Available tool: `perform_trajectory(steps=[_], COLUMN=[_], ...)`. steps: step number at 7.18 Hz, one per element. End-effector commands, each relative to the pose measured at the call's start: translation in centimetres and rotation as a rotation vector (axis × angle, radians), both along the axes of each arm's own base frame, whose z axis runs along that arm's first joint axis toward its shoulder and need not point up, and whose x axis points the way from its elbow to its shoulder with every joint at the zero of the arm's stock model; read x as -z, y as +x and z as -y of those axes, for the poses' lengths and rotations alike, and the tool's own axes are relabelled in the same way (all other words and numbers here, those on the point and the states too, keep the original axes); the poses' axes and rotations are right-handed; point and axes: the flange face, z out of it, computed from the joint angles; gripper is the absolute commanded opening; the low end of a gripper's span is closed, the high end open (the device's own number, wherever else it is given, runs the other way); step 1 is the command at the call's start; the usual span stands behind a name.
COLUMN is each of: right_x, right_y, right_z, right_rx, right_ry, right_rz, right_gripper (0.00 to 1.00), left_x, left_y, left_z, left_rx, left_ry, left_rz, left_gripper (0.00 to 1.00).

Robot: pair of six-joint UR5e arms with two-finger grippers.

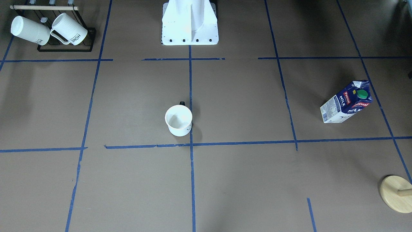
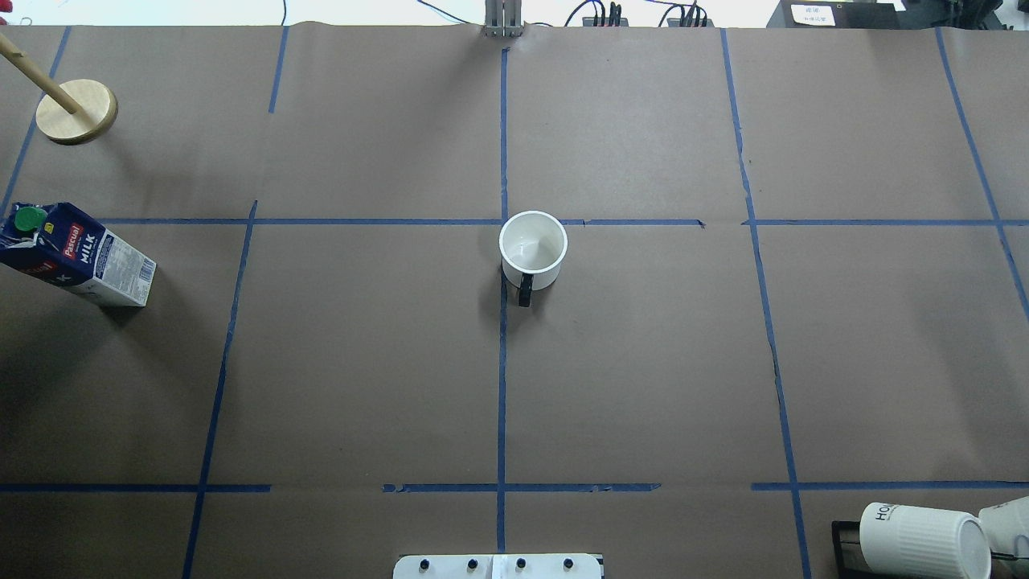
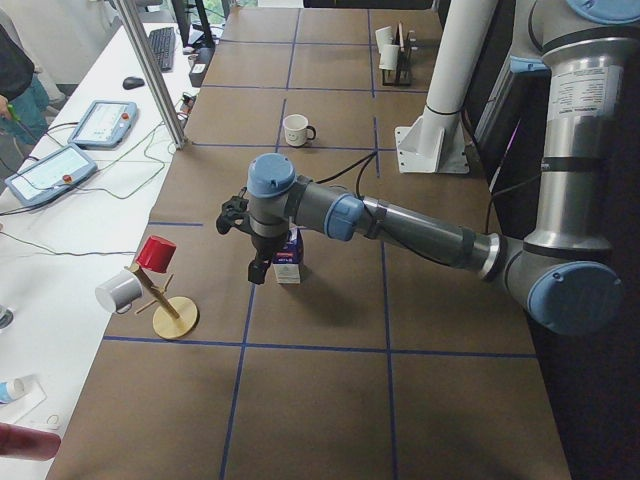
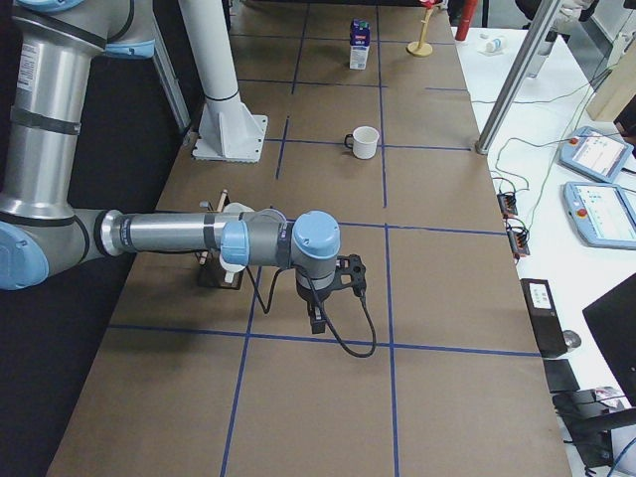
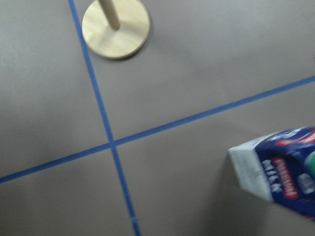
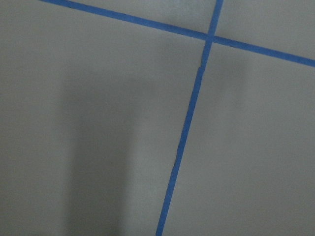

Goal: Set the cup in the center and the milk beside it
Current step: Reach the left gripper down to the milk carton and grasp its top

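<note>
The left gripper (image 3: 257, 272) hangs fingers-down just beside the milk (image 3: 288, 262). Only the side view shows it, so I cannot tell whether its fingers are spread or clenched, but they are higher than the carton and not touching it. The right gripper (image 4: 316, 320) hovers over the table well apart from both things, and its fingers are equally unreadable.

In the left wrist view the milk sits at 4 o'clock, off-center. Closing there would meet only air, not the tall, narrow carton.

From overhead, the milk stands at 9 o'clock of the cup (image 2: 532, 249), well apart. The cup touches the center (image 2: 503, 222), at its 7 o'clock. A low carry could knock the cup away.

The cup is empty, and the milk's green cap is on.
</note>
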Motion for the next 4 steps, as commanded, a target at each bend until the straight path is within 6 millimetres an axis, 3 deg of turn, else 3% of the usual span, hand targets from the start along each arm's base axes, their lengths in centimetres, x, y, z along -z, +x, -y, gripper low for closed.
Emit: perform_trajectory(steps=[1, 2, 4], right_x=[0.0, 0.0, -0.1], right_y=[0.1, 0.1, 0.0], right_z=[-0.2, -0.2, -0.2], right_rx=[-0.022, -0.020, -0.019], right_ry=[0.006, 0.018, 0.016], right_rz=[0.002, 0.003, 0.003], right_gripper=[1.00, 1.00, 1.00], left_x=[3.6, 4.5, 3.9], left_y=[7.0, 8.4, 11.2], left_z=[0.2, 0.2, -0.1], left_rx=[0.010, 0.047, 0.001], left_ry=[-0.083, -0.109, -0.129], left_rz=[-0.044, -0.065, -0.060], left_gripper=[1.00, 1.00, 1.00])
